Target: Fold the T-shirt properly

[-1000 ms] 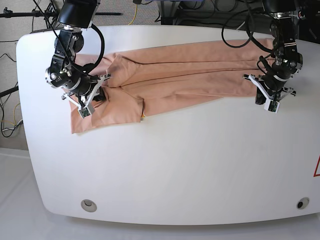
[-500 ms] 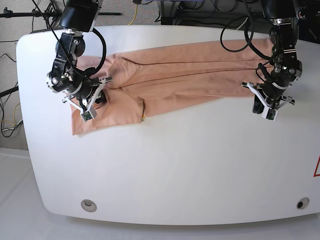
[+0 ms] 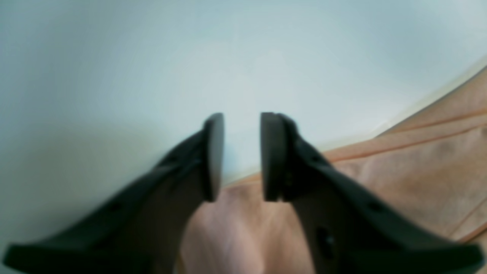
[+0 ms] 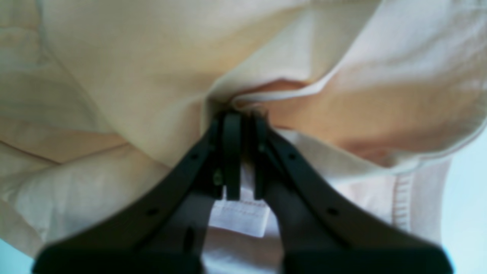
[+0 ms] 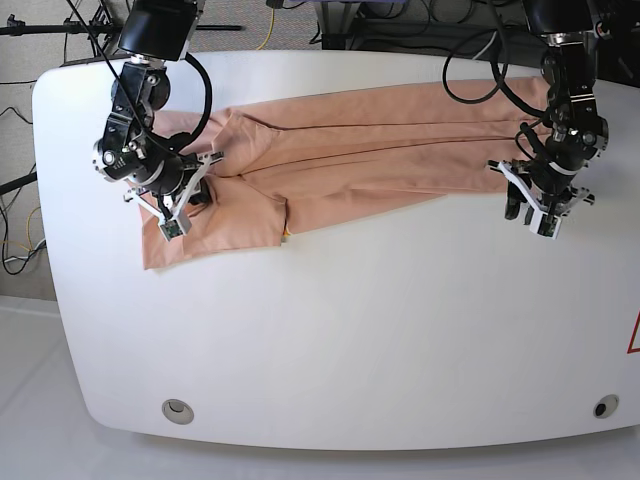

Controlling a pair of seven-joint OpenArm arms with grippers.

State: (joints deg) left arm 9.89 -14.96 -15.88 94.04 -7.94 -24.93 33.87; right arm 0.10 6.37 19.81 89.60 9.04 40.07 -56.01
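Left gripper (image 3: 242,156): jaws parted with a clear gap, nothing between the pads (image 3: 214,152). The arm reaches down from the far edge, wrist bent downward. Right gripper (image 4: 243,152): jaws closed together on a fold of the T-shirt (image 4: 125,95), wrist angled downward.

A white counter (image 5: 330,330) with rounded corners fills most of the base view, its glossy top evenly lit. Two round fittings (image 5: 178,410) sit near its front edge. Behind it, black and yellow cables (image 5: 270,20) trail over grey carpet (image 5: 240,15); pale smooth floor (image 5: 25,400) shows at the left.
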